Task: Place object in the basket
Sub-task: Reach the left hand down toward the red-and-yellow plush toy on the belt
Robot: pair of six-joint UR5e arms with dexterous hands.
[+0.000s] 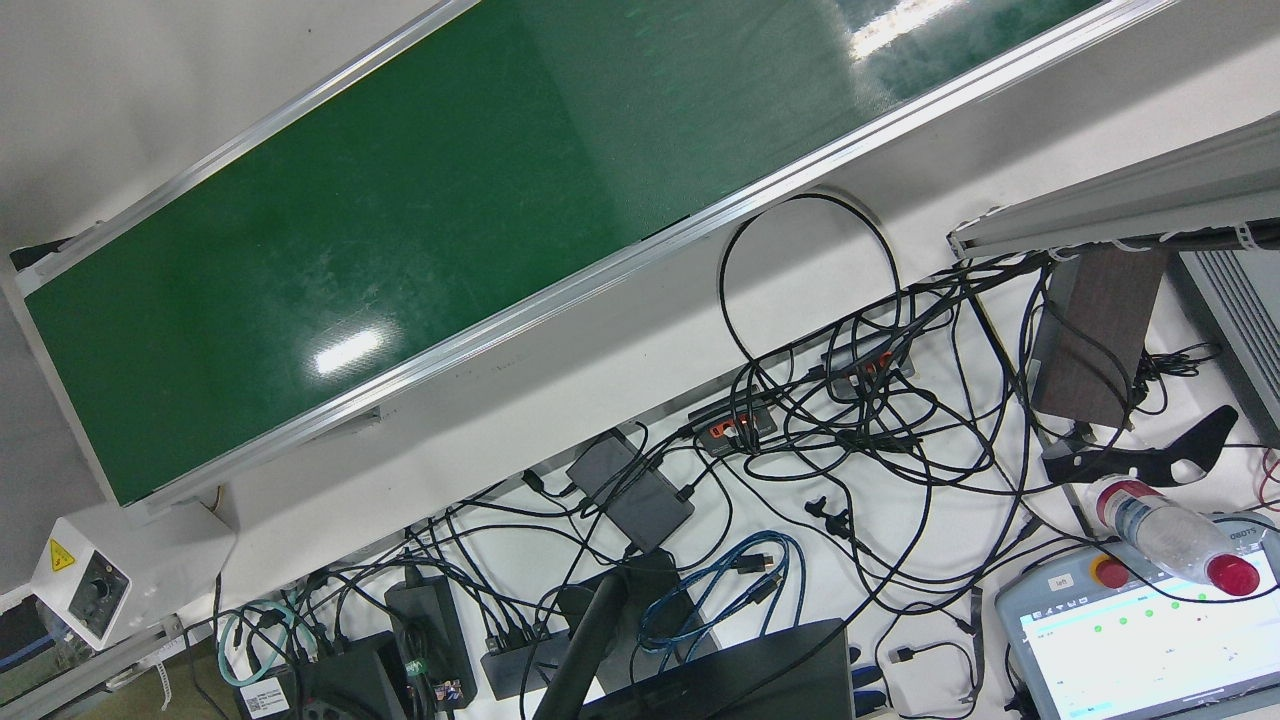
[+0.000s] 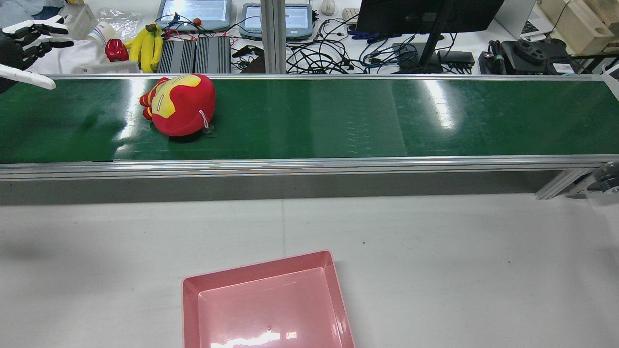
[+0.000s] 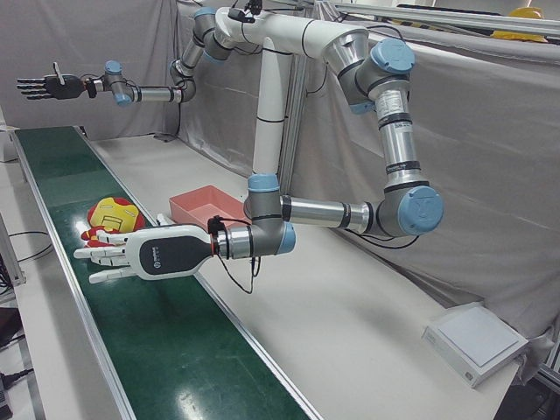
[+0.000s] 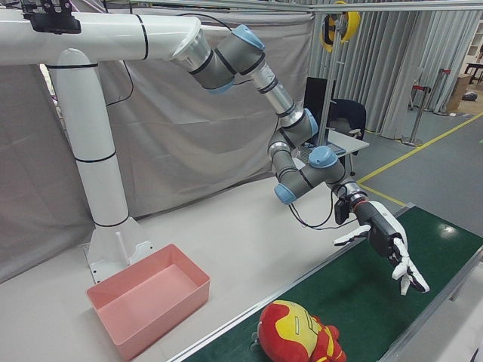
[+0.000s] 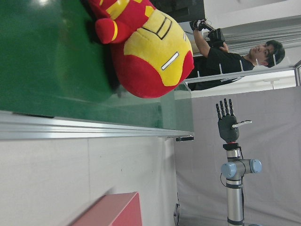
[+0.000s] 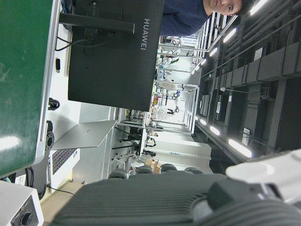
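Green conveyor belt (image 1: 420, 230) (plush toy on it), tangled cables (image 1: 850, 420) beside

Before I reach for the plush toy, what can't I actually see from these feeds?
- Pink basket: near side cut off by the rear view's bottom edge.
- Left hand: mostly past the rear view's left edge.
- Right hand: small and far in the left-front view.
- Plush toy: lower part cropped in the right-front view; front view misses it.

Grey fabric curtains (image 3: 490, 131) hung behind the white tabletop (image 2: 435, 251). A long green conveyor belt (image 2: 338, 116) in aluminium rails crossed it. Beyond stood a black monitor (image 6: 117, 52) above tangled black cables (image 1: 850, 420); ceiling strip lights (image 6: 242, 148) glowed.
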